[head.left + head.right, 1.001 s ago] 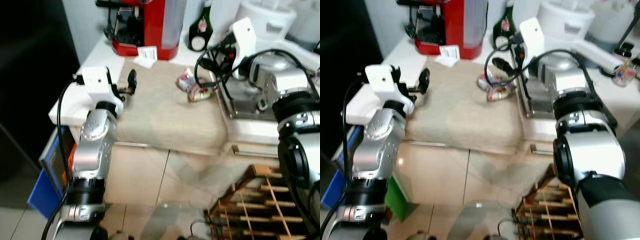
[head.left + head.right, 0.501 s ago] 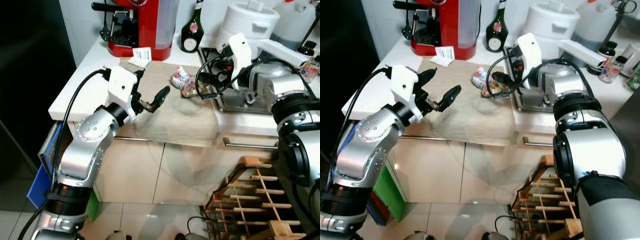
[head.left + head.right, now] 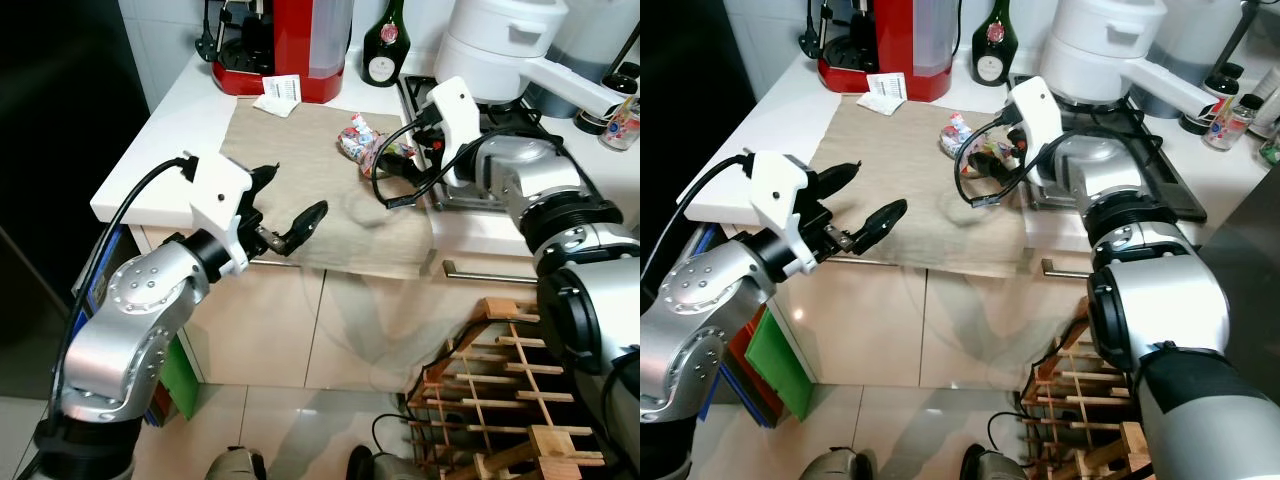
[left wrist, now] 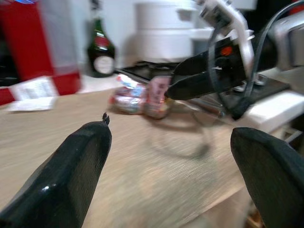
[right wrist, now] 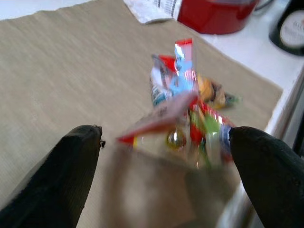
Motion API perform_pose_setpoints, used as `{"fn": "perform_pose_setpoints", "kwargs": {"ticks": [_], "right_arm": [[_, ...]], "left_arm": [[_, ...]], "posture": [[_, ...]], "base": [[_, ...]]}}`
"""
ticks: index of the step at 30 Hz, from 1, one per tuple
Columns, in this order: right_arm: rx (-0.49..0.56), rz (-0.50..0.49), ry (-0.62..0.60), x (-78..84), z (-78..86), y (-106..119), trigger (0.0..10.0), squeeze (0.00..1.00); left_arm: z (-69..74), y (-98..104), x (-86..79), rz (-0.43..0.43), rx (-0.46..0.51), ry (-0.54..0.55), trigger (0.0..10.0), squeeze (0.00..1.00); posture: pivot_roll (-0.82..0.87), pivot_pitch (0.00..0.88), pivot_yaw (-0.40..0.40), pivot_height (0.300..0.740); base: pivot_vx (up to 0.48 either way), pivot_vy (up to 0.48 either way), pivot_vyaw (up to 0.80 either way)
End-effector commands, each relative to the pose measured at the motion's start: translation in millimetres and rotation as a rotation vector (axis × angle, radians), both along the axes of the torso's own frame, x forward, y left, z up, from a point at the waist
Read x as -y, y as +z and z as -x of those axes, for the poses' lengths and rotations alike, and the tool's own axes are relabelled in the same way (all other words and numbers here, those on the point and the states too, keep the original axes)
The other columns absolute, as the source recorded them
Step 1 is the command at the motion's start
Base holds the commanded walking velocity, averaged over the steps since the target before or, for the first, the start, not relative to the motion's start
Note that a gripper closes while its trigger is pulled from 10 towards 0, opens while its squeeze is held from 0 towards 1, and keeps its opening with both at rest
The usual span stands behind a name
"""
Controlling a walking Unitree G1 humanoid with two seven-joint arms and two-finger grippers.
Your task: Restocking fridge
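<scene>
Just ahead of my right end effector (image 5: 161, 156), fingers spread, the packet (image 5: 187, 107) lies on the mat (image 3: 300, 150); my left end effector (image 3: 290, 200), also spread, hangs farther off.

Coarse, matt woven cloth mat (image 3: 300, 175) over a smooth white countertop (image 3: 165, 135). Crinkled glossy foil snack packets (image 5: 183, 111) on it. Shiny red plastic coffee machine (image 3: 290, 45), dark glossy glass bottle (image 3: 382, 45), brushed-metal hob (image 3: 1140, 165). Matt black fingers (image 4: 76, 171), silvery metal arms (image 3: 140, 320). Bare wooden rack (image 3: 520, 390), glossy floor tiles (image 3: 300, 435).
</scene>
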State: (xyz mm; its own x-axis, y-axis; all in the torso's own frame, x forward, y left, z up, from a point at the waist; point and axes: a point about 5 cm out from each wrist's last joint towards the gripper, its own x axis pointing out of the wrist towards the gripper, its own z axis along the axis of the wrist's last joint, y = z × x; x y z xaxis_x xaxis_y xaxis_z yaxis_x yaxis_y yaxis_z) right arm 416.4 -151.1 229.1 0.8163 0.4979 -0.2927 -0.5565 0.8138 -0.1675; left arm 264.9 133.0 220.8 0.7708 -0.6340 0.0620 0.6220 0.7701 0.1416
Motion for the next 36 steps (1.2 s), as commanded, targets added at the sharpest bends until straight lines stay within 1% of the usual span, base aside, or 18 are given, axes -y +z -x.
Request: {"fn": "perform_pose_setpoints", "kwargs": {"ticks": [1,4,6,9,10,12,15,17,18,19,20,23,25,29,32,34,35,36], "right_arm": [[0.081,-0.009,-0.035,-7.4,-4.1,13.6,10.0,0.0],[0.222,-0.132,-0.099,-12.5,-7.5,34.3,10.0,0.0],[0.289,-0.167,-0.125,-12.5,-7.8,41.8,10.0,0.0],[0.385,-0.212,-0.154,-11.5,-5.1,43.1,10.0,0.0],[0.385,-0.212,-0.154,-11.5,-5.1,43.1,10.0,0.0],[0.499,-0.269,-0.2,-12.1,2.6,42.8,10.0,0.0],[0.566,-0.319,-0.249,-9.9,9.7,43.6,10.0,0.0],[0.687,-0.36,-0.41,-2.1,42.5,22.7,10.0,0.0],[0.709,-0.361,-0.473,1.4,57.3,11.3,10.0,0.0],[0.709,-0.35,-0.528,5.1,70.1,-2.3,10.0,0.0],[0.702,-0.342,-0.556,6.7,74.6,-9.2,10.0,0.0],[0.564,-0.333,-0.624,13.1,97.5,-53.6,10.0,0.0],[0.513,-0.322,-0.65,17.0,104.9,-67.4,10.0,0.0],[0.504,-0.309,-0.695,22.2,110.8,-68.7,10.0,0.0],[0.519,-0.313,-0.706,15.7,111.8,-62.4,10.0,0.0],[0.537,-0.306,-0.662,7.3,110.7,-54.5,10.0,0.0],[0.578,-0.285,-0.598,1.9,109.6,-44.3,10.0,0.0],[0.578,-0.285,-0.598,1.9,109.6,-44.3,10.0,0.0]], "left_arm": [[6.3,-0.8,-0.4,0.001,-0.019,-0.003,10.0,0.0],[5.2,-2.1,-5.9,0.058,-0.037,0.101,10.0,0.0],[2.9,-3.9,-8.7,0.104,-0.05,0.175,10.0,0.0],[-1.0,-7.0,-5.6,0.157,-0.049,0.257,10.0,0.0],[-1.0,-7.0,-5.6,0.157,-0.049,0.257,10.0,0.0],[-3.3,-5.2,-0.4,0.175,-0.014,0.296,10.0,0.0],[-6.5,-2.9,3.6,0.177,0.005,0.308,10.0,0.0],[-12.4,-2.8,7.2,0.19,0.026,0.326,10.0,0.0],[-14.0,-3.2,7.7,0.199,0.028,0.327,10.0,0.0],[-15.4,-2.6,8.1,0.193,0.037,0.328,10.0,0.0],[-18.3,-1.3,8.3,0.188,0.043,0.329,10.0,0.0],[-22.5,-0.3,10.3,0.12,0.071,0.295,10.0,0.0],[-26.7,-0.3,10.3,0.079,0.075,0.276,10.0,0.0],[-32.9,4.4,9.5,0.049,0.09,0.252,10.0,0.0],[-40.1,10.9,6.7,0.057,0.107,0.225,10.0,0.0],[-47.4,13.6,5.4,0.166,0.081,0.259,10.0,0.0],[-48.1,14.2,6.4,0.215,0.081,0.29,10.0,0.0],[-48.1,14.2,6.4,0.215,0.081,0.29,10.0,0.0]], "posture": [[0.19,0.105,-0.083,0.74],[0.21,0.067,-0.078,0.74],[0.2,0.038,-0.077,0.74],[0.19,0.0,-0.085,0.74],[0.19,0.0,-0.085,0.74],[0.17,0.0,-0.095,0.74],[0.16,0.0,-0.097,0.74],[0.12,0.0,-0.09,0.74],[0.11,0.0,-0.087,0.74],[0.1,0.0,-0.078,0.74],[0.08,0.0,-0.058,0.74],[0.06,0.0,-0.031,0.74],[0.05,0.0,-0.009,0.74],[0.05,0.0,0.015,0.74],[0.04,0.0,0.043,0.74],[0.02,0.0,0.054,0.74],[0.02,0.0,0.051,0.74],[0.02,0.0,0.051,0.74]], "base": [[0.0,0.0,0.0],[0.0,0.0,0.0],[0.0,0.0,0.0],[0.0,0.0,0.0],[0.0,0.0,0.0],[0.0,0.0,0.0],[0.0,0.0,0.0],[0.0,0.0,0.0],[0.0,0.0,0.0],[0.0,0.0,0.0],[0.0,0.0,0.0],[0.0,0.0,0.0],[0.0,0.0,0.0],[0.0,0.0,0.0],[0.0,0.0,0.0],[0.157,0.0,0.0],[0.431,0.0,0.0],[0.431,0.0,0.0]]}}
